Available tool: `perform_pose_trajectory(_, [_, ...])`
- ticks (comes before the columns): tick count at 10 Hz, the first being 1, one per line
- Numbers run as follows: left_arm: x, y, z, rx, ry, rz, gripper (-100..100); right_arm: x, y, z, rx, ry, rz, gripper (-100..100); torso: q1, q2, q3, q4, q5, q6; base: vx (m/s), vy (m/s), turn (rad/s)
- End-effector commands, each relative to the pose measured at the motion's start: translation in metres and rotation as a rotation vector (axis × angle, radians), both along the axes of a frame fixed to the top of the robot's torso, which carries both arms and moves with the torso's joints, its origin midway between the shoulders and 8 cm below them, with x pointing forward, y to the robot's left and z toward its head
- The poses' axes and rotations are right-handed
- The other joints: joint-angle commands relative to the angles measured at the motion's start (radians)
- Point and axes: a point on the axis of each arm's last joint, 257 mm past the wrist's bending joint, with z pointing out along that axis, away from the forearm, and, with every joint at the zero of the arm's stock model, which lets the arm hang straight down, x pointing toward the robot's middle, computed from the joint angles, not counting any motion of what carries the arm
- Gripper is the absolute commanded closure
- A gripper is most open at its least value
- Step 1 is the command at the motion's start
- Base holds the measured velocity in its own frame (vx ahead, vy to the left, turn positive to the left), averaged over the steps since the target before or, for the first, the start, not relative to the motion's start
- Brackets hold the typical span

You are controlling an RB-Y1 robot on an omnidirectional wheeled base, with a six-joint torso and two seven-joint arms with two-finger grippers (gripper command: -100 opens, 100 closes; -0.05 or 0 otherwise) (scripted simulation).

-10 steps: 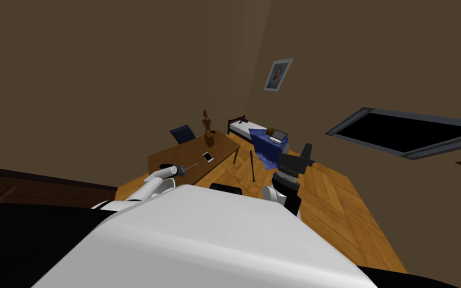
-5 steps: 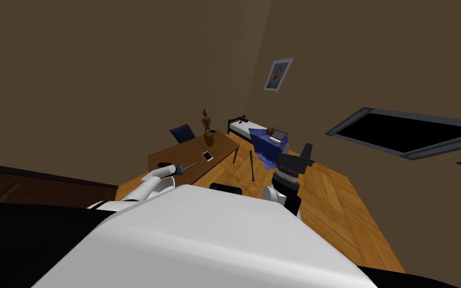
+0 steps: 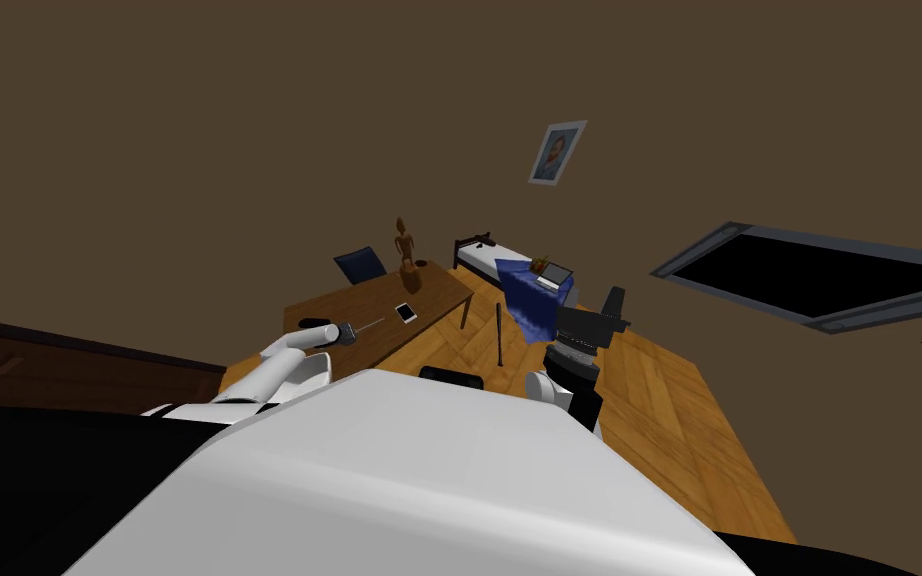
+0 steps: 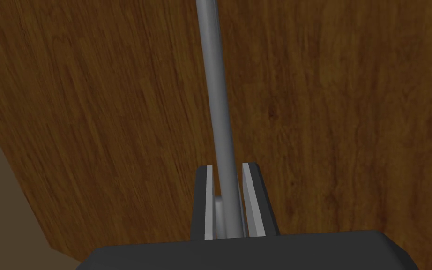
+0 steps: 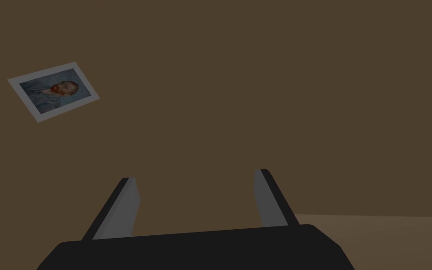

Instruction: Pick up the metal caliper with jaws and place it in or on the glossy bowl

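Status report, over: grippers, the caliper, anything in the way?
Left gripper shut on caliper, over wooden table. Right gripper open, raised at my right. Phone lies just past caliper's tip; wooden figurine farther along.

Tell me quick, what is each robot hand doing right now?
Left gripper: shut on the thin grey caliper.
Right gripper: open, holding nothing.

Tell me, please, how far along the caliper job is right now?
Done: the left gripper is shut on the thin grey metal caliper, whose bar runs out between the fingers over the brown wooden table. In hand: lifting it; I cannot tell whether it is clear of the tabletop. Left: placing it in the glossy bowl, too small to identify here. The right gripper is open, idle.
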Motion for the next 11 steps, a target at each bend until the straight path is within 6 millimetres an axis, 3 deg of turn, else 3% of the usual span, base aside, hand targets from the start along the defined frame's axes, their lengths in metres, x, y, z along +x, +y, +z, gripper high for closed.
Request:
perform_pose_trajectory(1, [0.003,0.016,0.016,0.032,-0.014,0.001,100,0.000,0.000,0.000,0.000,0.000,0.000,0,0.000,0.000,0.000,0.000,0.000,0.000,0.034,-0.141,0.027])
perform_pose_trajectory(11, [0.009,0.109,0.126,0.229,-0.050,0.012,100,0.000,0.000,0.000,0.000,0.000,0.000,0,0.002,0.005,0.002,0.001,0.000,-0.001,0.025,-0.133,0.052])
